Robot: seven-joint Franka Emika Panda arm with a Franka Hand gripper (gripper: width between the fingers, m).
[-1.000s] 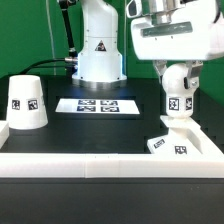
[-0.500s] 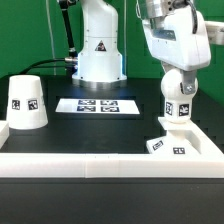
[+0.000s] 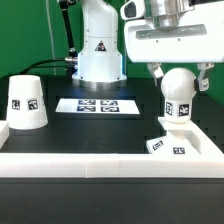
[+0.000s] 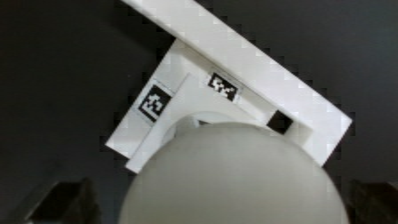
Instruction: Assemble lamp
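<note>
The white ball-shaped bulb [image 3: 177, 92] stands upright in the socket of the flat white lamp base [image 3: 180, 145] at the exterior view's right. My gripper [image 3: 178, 78] hangs over the bulb, open, with one finger on each side of it and small gaps between. In the wrist view the bulb [image 4: 222, 165] fills the foreground between the dark fingers [image 4: 64, 200], with the tagged base [image 4: 222, 85] beneath it. The white cone-shaped shade [image 3: 26, 103] with its tag stands alone at the exterior view's left.
The marker board [image 3: 98, 105] lies mid-table in front of the white robot pedestal [image 3: 100, 45]. A low white wall [image 3: 100, 165] runs along the near side and wraps both ends of the black table.
The fingers were shut on the bulb a second ago and turned with it. Now they have spread open and let it go, and the bulb stays in the base.
</note>
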